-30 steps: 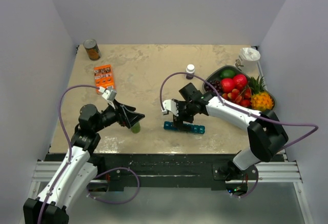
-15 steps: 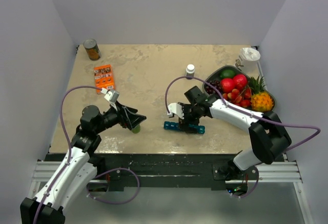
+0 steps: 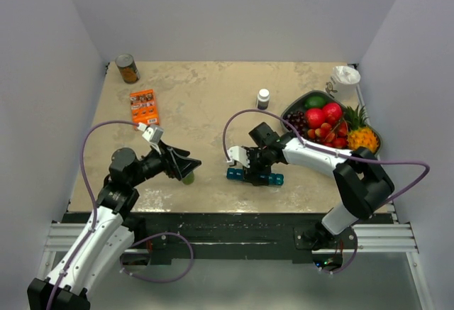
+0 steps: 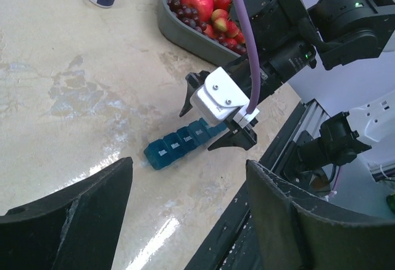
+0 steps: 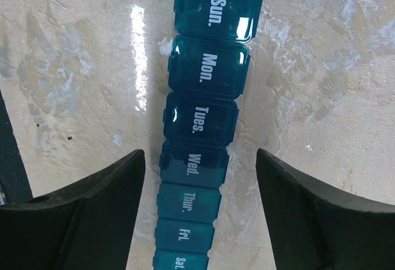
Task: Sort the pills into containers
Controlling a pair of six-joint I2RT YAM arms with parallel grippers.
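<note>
Bright, even light from overhead, I noted, and the counter (image 3: 213, 97) carried only soft shadows under the arms (image 3: 312, 155). Glare streaked its glossy near edge. In my right wrist view a white reflection ran beside the teal organiser (image 5: 203, 128), lettering crisp; the right end effector (image 4: 188, 165) loomed dark, slightly blurred.

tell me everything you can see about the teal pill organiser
The pill organiser is a narrow strip of translucent teal plastic, seven square compartments in a row, lids marked in white Sun. to Sat., all looking shut. It lies flat on the beige marbled table near its front edge. The right gripper hangs above with open fingers either side of the Wed. compartment, a gap showing on both sides; only the table seems to touch it.
</note>
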